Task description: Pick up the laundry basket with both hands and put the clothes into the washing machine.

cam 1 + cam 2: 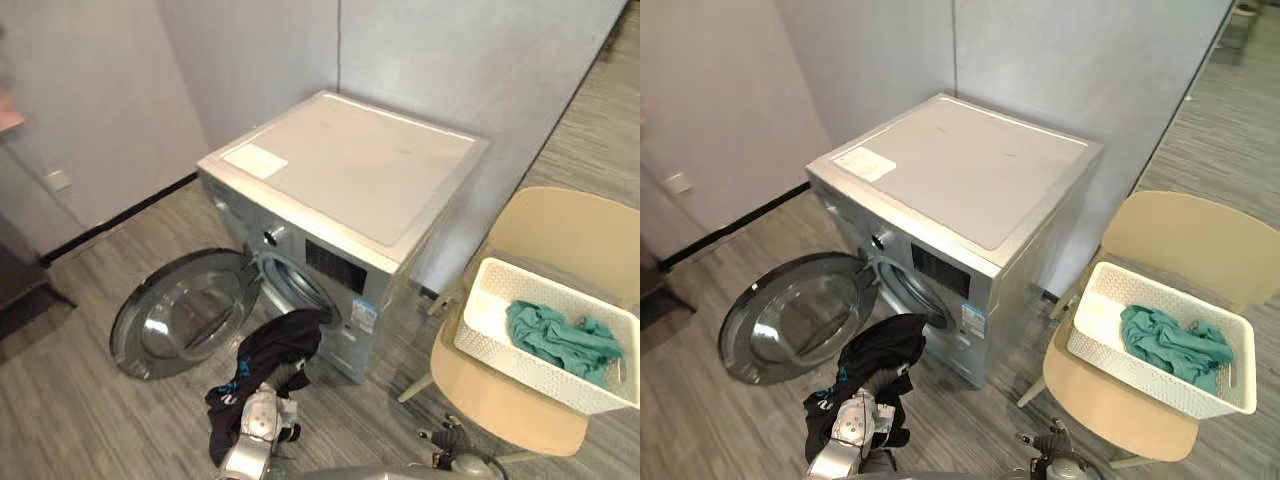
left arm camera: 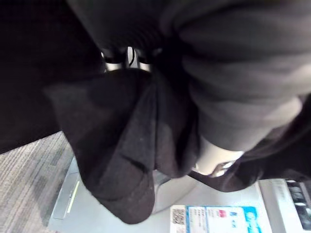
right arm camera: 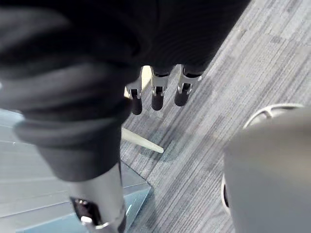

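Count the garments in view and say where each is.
2. A black garment hangs on the left robot hand before the washing machine; a teal garment lies in the white laundry basket on the chair. More may hide beneath it.

Black garment [image 1: 268, 360] before open washer [image 1: 360, 170]; white basket [image 1: 530, 375] with teal cloth [image 1: 560, 340] on chair [image 1: 575, 230]

Silver-grey washing machine [image 1: 350, 170] with white top; black garment [image 1: 270, 360] with blue markings; white perforated laundry basket [image 1: 520, 372]; teal clothes [image 1: 560, 340]; beige chair [image 1: 575, 225]; grey wood-grain floor [image 1: 80, 400].
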You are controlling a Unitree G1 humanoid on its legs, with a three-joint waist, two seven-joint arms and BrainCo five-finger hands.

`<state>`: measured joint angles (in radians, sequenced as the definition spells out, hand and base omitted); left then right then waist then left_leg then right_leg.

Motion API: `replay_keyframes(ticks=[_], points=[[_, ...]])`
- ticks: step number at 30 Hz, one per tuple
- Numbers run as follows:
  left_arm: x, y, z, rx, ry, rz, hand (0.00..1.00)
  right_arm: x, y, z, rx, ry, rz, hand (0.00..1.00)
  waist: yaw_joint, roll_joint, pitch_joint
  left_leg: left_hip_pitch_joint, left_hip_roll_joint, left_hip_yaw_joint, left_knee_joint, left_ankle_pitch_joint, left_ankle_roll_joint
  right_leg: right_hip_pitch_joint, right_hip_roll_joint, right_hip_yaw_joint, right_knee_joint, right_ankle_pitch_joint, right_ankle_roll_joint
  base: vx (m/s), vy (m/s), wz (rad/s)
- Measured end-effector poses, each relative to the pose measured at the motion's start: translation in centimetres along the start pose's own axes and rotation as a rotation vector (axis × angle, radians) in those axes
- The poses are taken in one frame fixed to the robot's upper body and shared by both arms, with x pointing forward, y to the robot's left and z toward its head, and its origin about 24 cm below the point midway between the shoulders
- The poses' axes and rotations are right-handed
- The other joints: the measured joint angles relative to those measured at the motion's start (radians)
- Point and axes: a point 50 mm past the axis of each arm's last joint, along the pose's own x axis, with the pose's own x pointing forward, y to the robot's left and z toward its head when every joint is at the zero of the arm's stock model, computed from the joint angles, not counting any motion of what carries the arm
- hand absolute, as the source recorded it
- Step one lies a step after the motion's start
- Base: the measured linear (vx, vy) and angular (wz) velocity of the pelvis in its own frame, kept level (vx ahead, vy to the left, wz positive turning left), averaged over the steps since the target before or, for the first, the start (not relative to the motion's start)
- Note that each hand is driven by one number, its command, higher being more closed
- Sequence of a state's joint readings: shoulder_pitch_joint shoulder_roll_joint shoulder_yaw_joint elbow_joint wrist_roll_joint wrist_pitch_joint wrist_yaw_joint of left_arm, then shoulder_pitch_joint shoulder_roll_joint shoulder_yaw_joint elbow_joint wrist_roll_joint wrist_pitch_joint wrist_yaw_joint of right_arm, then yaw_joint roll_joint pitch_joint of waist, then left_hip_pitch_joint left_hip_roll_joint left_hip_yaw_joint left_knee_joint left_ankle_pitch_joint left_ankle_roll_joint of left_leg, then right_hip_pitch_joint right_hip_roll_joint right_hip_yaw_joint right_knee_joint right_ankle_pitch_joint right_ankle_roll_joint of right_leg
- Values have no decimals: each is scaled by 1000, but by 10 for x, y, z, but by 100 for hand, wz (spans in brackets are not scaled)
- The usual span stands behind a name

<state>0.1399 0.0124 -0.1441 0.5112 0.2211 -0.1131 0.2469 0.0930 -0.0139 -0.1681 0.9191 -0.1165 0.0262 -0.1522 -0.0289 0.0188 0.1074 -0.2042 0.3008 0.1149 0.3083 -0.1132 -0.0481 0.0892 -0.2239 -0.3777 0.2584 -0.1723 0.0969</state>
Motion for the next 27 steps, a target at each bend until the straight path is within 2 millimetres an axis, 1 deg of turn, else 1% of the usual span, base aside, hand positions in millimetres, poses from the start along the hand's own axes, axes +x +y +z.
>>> replay_keyframes(ticks=[1, 2, 3, 4, 5, 6, 7, 8, 10, 11, 12, 13, 14, 15, 16, 17, 18, 19, 20, 21, 22, 23, 24, 25, 26, 27], points=[[-1, -5, -4, -22, 24, -4, 100, 2, -7, 5, -23, -21, -13, 0, 12, 47, 2, 17, -5, -89, -52, 117, -126, -14, 12, 59, 3, -20, 64, 206, 504, -118], [0, -2, -8, -10, 42, 0, 100, 3, -3, 6, -32, -22, -1, 0, 0, 24, 11, 7, -24, -87, -34, 102, -123, -18, -3, 89, 5, -36, 89, 169, 403, -80], [5, 8, -8, 0, 48, 38, 100, 2, 6, 9, -21, -34, 21, 0, -10, -9, 27, 4, -43, -71, -16, 82, -126, -59, 7, 114, 61, -49, 92, 120, 243, -32], [7, 13, -9, -5, 55, 60, 100, 2, 8, 10, -19, -38, 25, 0, -10, -22, 34, -16, -64, -73, 45, 37, -124, -87, 13, 118, 94, -71, 61, 79, 261, -33], [6, 14, -13, 0, 67, 66, 100, 2, 8, 10, -10, -38, 22, 0, -15, -21, 35, -36, -74, -74, 100, -6, -114, -86, 5, 147, 92, -75, 68, 37, 230, -28], [6, 15, -15, 2, 72, 68, 100, 2, 8, 10, -8, -38, 21, 0, -14, -20, 35, -44, -79, -64, 132, -40, -114, -85, -2, 166, 90, -88, 80, 35, 268, -38], [3, 14, -23, 7, 108, 68, 100, 2, 5, 9, -7, -32, 16, 0, -12, -15, 38, -47, -100, -52, 189, -98, -107, -89, -25, 205, 91, -102, 95, 60, 274, -44], [1, 14, -28, 11, 127, 66, 100, 2, 4, 8, -5, -30, 14, 0, -13, -12, 39, -45, -112, -46, 204, -112, -98, -90, -36, 223, 91, -104, 100, 71, 262, -59], [-5, 10, -44, 8, 196, 48, 100, 2, 1, 9, 32, -31, -2, 0, -16, -11, 39, -33, -150, 14, 236, -162, -69, -97, -87, 283, 73, -100, 134, 103, 267, -53], [-8, 8, -47, 11, 210, 38, 100, 3, 1, 9, 31, -30, -3, 0, -13, -10, 40, -26, -156, 37, 237, -171, -63, -100, -98, 302, 61, -89, 140, 138, 282, -73], [-13, 6, -54, 7, 234, 32, 100, 4, -4, 10, 21, -34, -11, 0, -13, -4, 36, -15, -159, 85, 227, -181, -49, -123, -117, 316, 52, -44, 148, 105, 177, -76], [-15, 4, -56, 4, 247, 30, 100, 4, -5, 12, 16, -38, -12, 0, -10, 1, 36, -3, -160, 111, 211, -177, -42, -141, -126, 300, 53, -16, 138, 163, 242, -126], [-19, 3, -62, -1, 275, 28, 100, 6, -6, 17, 5, -48, -13, 0, -6, 18, 31, 39, -144, 188, 148, -163, -30, -181, -145, 171, 57, 56, 52, 144, 182, -118], [-20, 3, -63, -4, 278, 28, 100, 7, -7, 18, -5, -48, -14, 0, -5, 21, 32, 64, -143, 217, 116, -153, -25, -188, -162, 71, 63, 80, 14, 195, 188, -153], [-21, 1, -63, -12, 282, 22, 100, 8, -9, 20, -21, -49, -14, 0, -6, 32, 37, 115, -138, 274, 49, -133, -15, -207, -204, -128, 128, 70, -53, 145, 96, -129], [-19, 3, -63, -15, 282, 26, 100, 8, -11, 23, -34, -59, -17, 0, -7, 38, 41, 150, -132, 307, 15, -125, -12, -226, -206, -227, 187, 44, -73, 215, 63, -156], [-15, 8, -63, -19, 289, 44, 100, 9, -9, 27, -70, -78, -5, 0, -7, 48, 47, 183, -104, 339, -5, -125, -13, -234, -139, -297, 181, 19, -74, 137, 19, -124], [-13, 12, -64, -13, 297, 52, 100, 8, -6, 28, -89, -85, 6, 0, -7, 49, 47, 196, -93, 355, -7, -124, -15, -233, -97, -298, 144, 19, -80, 174, -20, -114], [-8, 19, -65, -7, 311, 72, 100, 7, 0, 29, -115, -98, 26, 0, -14, 44, 43, 204, -88, 357, 13, -120, -21, -214, -71, -276, 109, 58, -56, 153, -4, -82], [-2, 20, -59, -8, 292, 81, 100, 7, 2, 36, -128, -124, 36, 0, -12, 12, 64, 155, -82, 340, 128, -118, -17, -206, -88, -264, 104, 62, -60, 177, -39, -62], [3, 20, -51, -11, 265, 98, 100, 8, 7, 40, -159, -130, 53, 0, -10, -14, 82, 116, -126, 294, 106, -147, -29, -196, -124, -249, 102, 64, -56, 106, -20, -28], [5, 20, -49, -12, 255, 100, 100, 8, 8, 40, -168, -131, 57, 0, -13, -15, 82, 113, -142, 287, 48, -142, -30, -195, -130, -253, 103, 65, -58, 47, -27, 8], [8, 21, -43, -14, 231, 117, 100, 7, 10, 41, -206, -146, 71, 0, -17, 4, 86, 86, -150, 275, -112, 37, -5, -204, -120, -268, 129, 60, -47, 0, 0, 0], [15, 33, -37, 10, 205, 166, 100, 7, 16, 51, -267, -188, 91, 0, -2, -14, 109, 60, -137, 279, -55, 39, -6, -230, -137, -249, 161, 41, -23, 34, -9, 4], [20, 37, -31, 13, 184, 193, 100, 6, 21, 58, -291, -214, 108, 0, 0, -24, 121, 28, -130, 273, -25, 38, -5, -243, -137, -252, 165, 41, -22, 5, -31, 4], [30, 52, -19, 29, 146, 267, 100, 4, 31, 72, -311, -275, 131, 0, 0, -41, 147, -34, -116, 261, 20, 38, -5, -269, -131, -258, 164, 41, -23, -5, -50, 29]])
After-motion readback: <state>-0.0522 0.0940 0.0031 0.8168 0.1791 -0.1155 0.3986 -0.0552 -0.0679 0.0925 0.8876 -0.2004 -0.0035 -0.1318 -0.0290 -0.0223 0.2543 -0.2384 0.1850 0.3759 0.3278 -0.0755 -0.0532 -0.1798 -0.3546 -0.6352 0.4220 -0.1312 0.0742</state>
